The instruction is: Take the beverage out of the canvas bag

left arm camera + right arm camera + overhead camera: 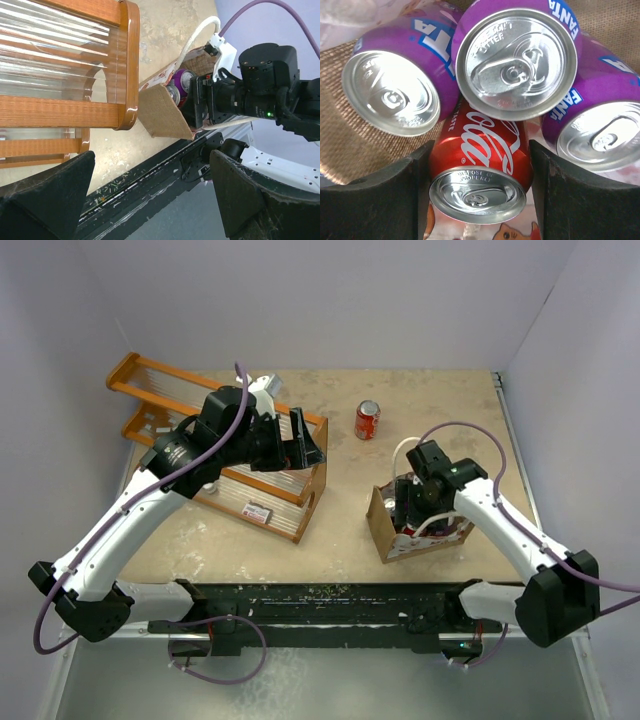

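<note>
Right gripper (480,160) sits in the boxy tan canvas bag (381,527), fingers (380,200) flanking the red Coca-Cola can (477,192); clamped or not, cannot tell. Risk: the purple Fanta can (516,60) overlapping it snags on lift and the bag tips. Left gripper (301,444) hangs released, well apart, so the bag is unbraced.

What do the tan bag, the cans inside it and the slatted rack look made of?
Small tan canvas bag: coarse woven cloth, matte; weave visible. Red cola can and purple soda cans: likely aluminium, glossy print, brushed silver tops. Orange-brown slatted rack: apparently varnished wood, shiny highlights, with clear ribbed plastic-like panels.
</note>
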